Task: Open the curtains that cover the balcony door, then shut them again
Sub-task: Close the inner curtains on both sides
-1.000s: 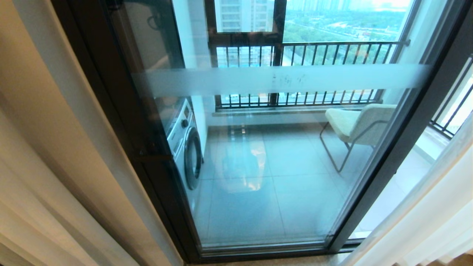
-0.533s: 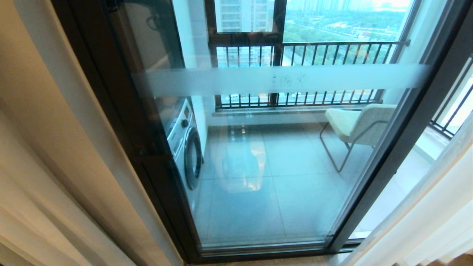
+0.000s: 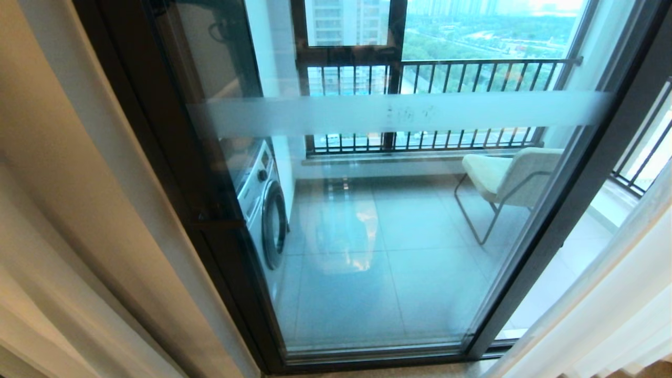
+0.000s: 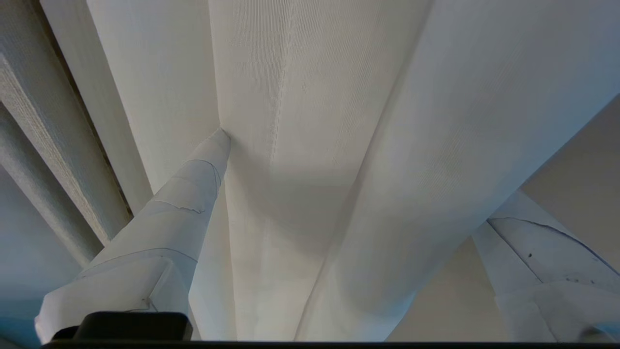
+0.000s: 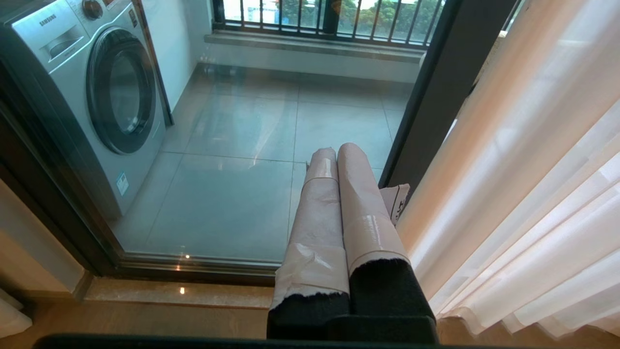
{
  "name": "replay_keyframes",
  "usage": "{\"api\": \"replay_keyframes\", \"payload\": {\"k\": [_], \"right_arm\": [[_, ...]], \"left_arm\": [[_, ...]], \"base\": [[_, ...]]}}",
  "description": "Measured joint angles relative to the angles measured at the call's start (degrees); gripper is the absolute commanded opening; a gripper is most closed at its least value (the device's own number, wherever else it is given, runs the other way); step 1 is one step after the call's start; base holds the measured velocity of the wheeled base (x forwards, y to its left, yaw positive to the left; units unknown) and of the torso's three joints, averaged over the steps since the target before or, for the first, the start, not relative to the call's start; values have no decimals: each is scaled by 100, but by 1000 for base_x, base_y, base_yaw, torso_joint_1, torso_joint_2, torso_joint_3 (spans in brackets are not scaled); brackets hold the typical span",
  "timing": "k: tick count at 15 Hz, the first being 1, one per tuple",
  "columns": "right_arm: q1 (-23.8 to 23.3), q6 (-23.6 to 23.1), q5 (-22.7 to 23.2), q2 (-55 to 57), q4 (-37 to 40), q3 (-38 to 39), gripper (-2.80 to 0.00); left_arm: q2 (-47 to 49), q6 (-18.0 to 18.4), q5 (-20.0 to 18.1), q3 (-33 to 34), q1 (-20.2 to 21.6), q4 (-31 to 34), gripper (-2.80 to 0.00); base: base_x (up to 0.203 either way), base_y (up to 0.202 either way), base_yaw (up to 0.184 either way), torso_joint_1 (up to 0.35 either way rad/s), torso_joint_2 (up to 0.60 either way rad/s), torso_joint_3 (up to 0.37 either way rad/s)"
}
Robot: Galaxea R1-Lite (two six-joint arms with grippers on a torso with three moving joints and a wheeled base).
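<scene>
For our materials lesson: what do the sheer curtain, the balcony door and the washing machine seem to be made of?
Sheer curtain: thin woven fabric, matt, fine ribbed weave and soft folds.
Balcony door: clear glass, reflective, in a dark frame, probably metal.
Washing machine: silvery, likely painted metal or plastic; glossy round door.

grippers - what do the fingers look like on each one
Left gripper: long tapered fingers wrapped in creased whitish tape, on a black base. Right gripper: two rounded fingers wrapped in glossy pale tape, ragged at its edge, over black bases.
</scene>
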Motion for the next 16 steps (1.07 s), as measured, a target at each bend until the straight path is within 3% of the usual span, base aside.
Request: {"api": "replay_keyframes", "payload": {"k": [1,2,16], "right_arm": [[0,0,-2,0,0,0,-280],[0,-2,1,0,0,0,-280],[0,2,1,0,-1,0,-280]], "left_arm": [[0,-10,-1,1,22,0,0],[0,-20,-2,2,36,0,-280],[-32,-101,-45,33,58,22,-280]], "base": [[0,0,0,0,0,0],[0,0,0,0,0,0],[0,0,0,0,0,0]]}}
